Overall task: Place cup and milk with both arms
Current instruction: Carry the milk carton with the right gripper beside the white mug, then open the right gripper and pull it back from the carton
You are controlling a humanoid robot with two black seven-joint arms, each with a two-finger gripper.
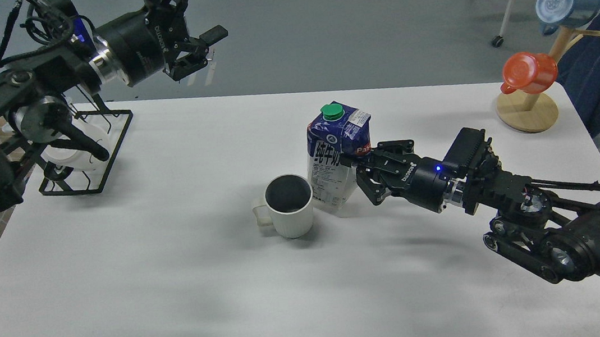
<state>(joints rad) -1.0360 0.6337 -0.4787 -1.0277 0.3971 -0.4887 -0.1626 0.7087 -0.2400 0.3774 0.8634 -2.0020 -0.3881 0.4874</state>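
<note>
Right gripper (358, 176): fingers spread on either side of the milk, at the carton's right face about mid-height; whether they press on it cannot be told. The carton stands upright near mid-table. Just beyond the fingers, on the carton's far side from them, the cup (289, 205) stands upright, touching or nearly touching the carton's lower white part, handle turned away from the fingers. Bare white table (176, 273) extends widely before and to both sides of this pair; the near edge lies well apart.

Left gripper (194, 39): fingers released and empty, raised over the far left table edge, well apart from cup and carton. Below its arm stands a black wire rack (106, 151). At the far right corner, a wooden mug tree (530, 108) bears an orange-red mug (529, 72) and a blue mug (568, 3).
</note>
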